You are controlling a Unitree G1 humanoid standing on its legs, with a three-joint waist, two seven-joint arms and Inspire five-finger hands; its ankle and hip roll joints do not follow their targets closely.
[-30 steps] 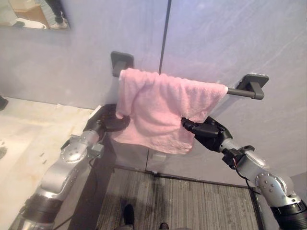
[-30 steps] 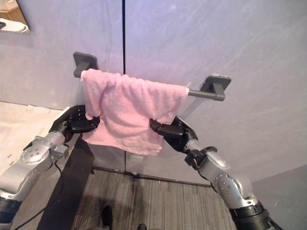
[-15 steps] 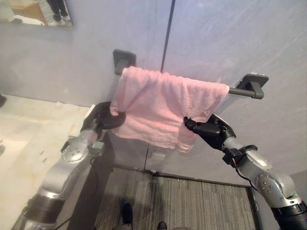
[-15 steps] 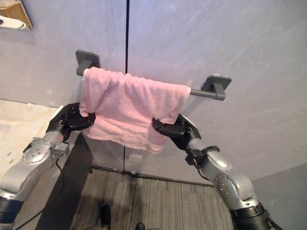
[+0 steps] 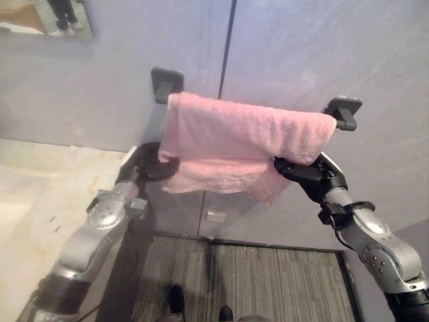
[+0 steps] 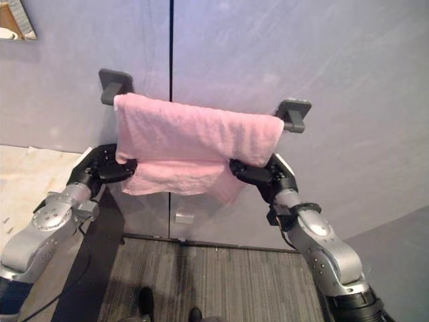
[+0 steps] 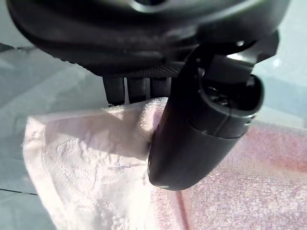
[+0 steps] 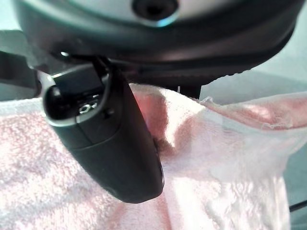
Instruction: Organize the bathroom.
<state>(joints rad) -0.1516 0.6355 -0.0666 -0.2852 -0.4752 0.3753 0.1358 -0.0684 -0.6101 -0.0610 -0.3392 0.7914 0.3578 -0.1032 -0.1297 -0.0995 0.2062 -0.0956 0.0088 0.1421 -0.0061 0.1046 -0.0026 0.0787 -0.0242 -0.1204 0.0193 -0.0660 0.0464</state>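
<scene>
A pink towel [image 5: 248, 131] hung folded over a dark wall-mounted towel rail [image 5: 342, 112] on the grey wall [image 5: 362, 54]. The left hand [image 5: 149, 164] pinched the towel's lower left edge between thumb and fingers. The right hand [image 5: 310, 174] pinched the lower right edge likewise. Grey ribbed flooring [image 5: 248, 282] lay below.

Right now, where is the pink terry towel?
The pink terry towel hangs over the dark wall-mounted rail between its brackets, its lower edge pinched by the left hand and right hand.
</scene>
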